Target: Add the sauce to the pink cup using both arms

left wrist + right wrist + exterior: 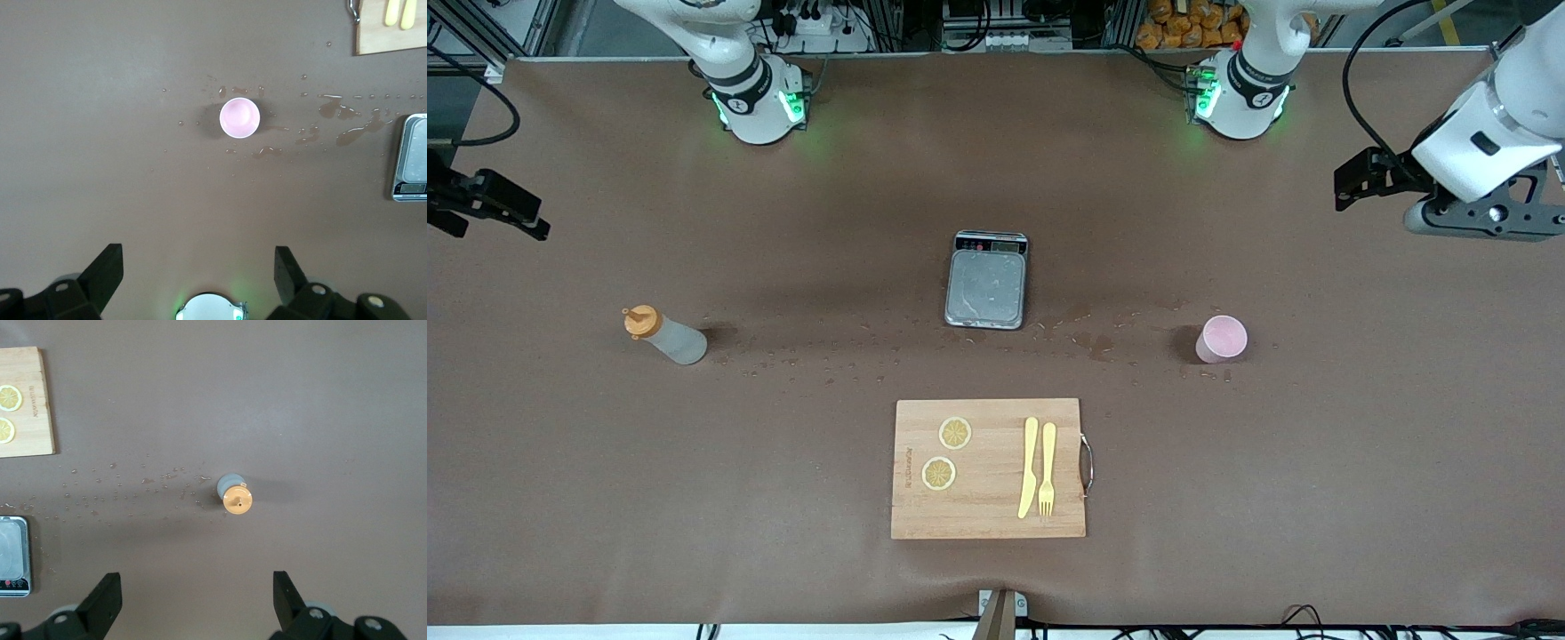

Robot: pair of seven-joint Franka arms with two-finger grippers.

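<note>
Nearest the front camera, a wooden cutting board [989,468] lies flat on the brown counter [1316,489], carrying two lemon slices [955,433] toward the right arm's end and a yellow knife [1029,467] and yellow fork [1047,469] side by side toward the left arm's end. Farther from the camera, three things stand roughly in a row, well apart. The sauce bottle [663,335] with its orange cap stands upright toward the right arm's end; the pink cup [1221,339] stands upright, mouth up, toward the left arm's end; between them, a little farther still, sits a grey scale [986,280]. Water droplets [854,356] speckle the counter from the bottle to the cup. Up in the air, the left end effector [199,267] hangs over bare counter at the left arm's end, its fingers [288,265] spread wide and holding nothing. The right end effector [197,590] hangs over bare counter at the right arm's end, fingers [287,590] likewise spread and empty
</note>
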